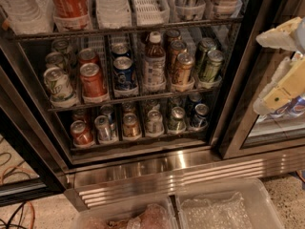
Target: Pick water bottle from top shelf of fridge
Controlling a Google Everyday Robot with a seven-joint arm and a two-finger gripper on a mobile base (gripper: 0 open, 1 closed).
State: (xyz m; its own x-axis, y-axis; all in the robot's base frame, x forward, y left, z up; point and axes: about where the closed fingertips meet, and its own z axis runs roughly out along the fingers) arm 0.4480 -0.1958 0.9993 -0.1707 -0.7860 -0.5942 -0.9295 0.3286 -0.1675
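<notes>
The gripper (259, 73) was seen at the right edge of the camera view, in front of the black door frame (240, 80) and outside the open compartment. Its two pale fingers (282, 36) were spread apart with nothing between them, so it was released and empty, presumably readied for a grasp.

The water bottle (20, 7) was found at the far left of the top shelf (143, 27), upright, its red-banded label cut off by the upper edge of the view. It was held in a white lane tray, just beside the red cola bottle (69, 1); a whitish bottle (112, 1) and an empty slotted tray (148, 4) lay further right. The trays were judged to be there to keep tall bottles upright in rows, which would leave little room beside the bottle for fingers.

The cans (93, 80) on the two lower racks were left untouched. The fridge (167, 168) was viewed from above, its steel base panel showing below.

The reach was judged not yet begun: the gripper was well apart from the bottle, and a long move to the upper left would be called for. The cola bottle could be knocked.
</notes>
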